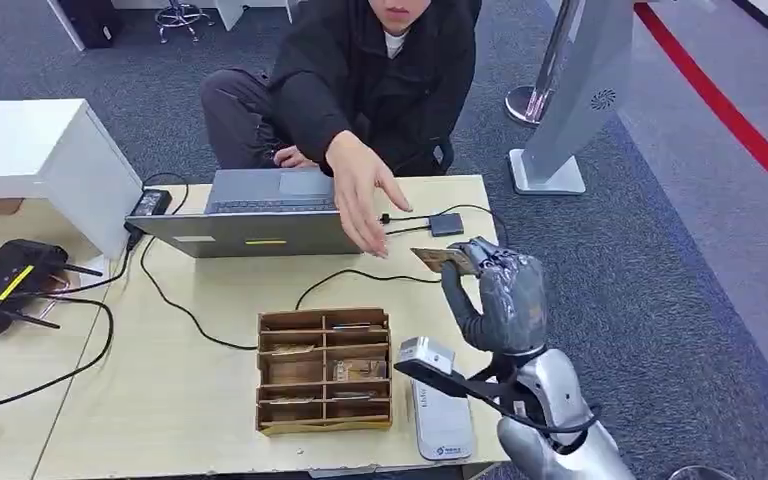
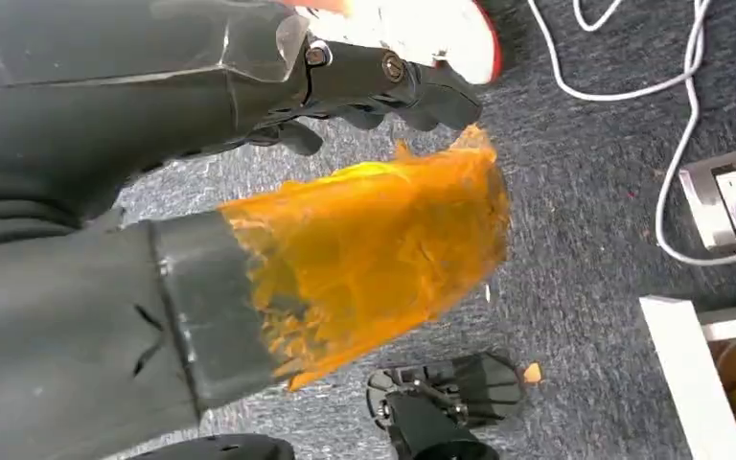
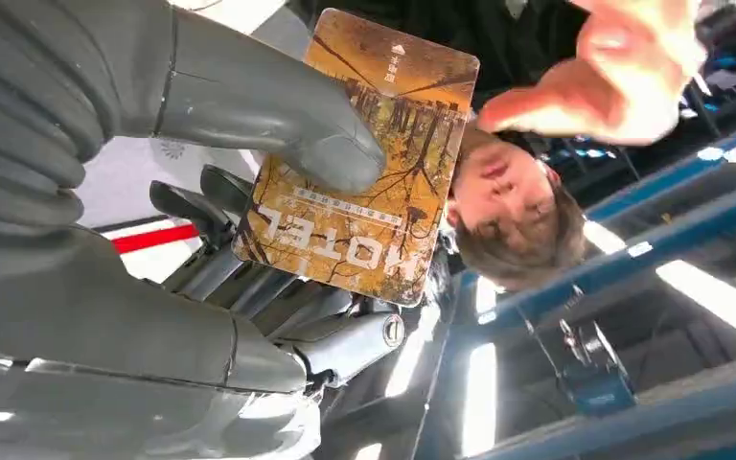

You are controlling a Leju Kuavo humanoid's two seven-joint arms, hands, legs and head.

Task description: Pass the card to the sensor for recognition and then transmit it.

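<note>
Near edge of table (image 1: pixel 160 420): white sensor (image 1: pixel 440 415) lying flat beside the wooden card box (image 1: pixel 325 370); above it the right hand (image 1: pixel 500 295) pinching the card (image 1: pixel 440 260) between thumb (image 3: pixel 278 115) and fingers, face roughly level, long axis pointing to the robot's left; just beyond the card's far edge, apart from it, a person's hand (image 1: pixel 360 195), open; handover likely; left hand (image 2: pixel 383 81) hanging over carpet, fingers curled in loosely, holding nothing.

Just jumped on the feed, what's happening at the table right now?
The right hand holds a hotel card up above the table, pinched under its thumb. A person's hand reaches toward the card but hasn't taken it. The wooden card box and a white reader sit below.
</note>
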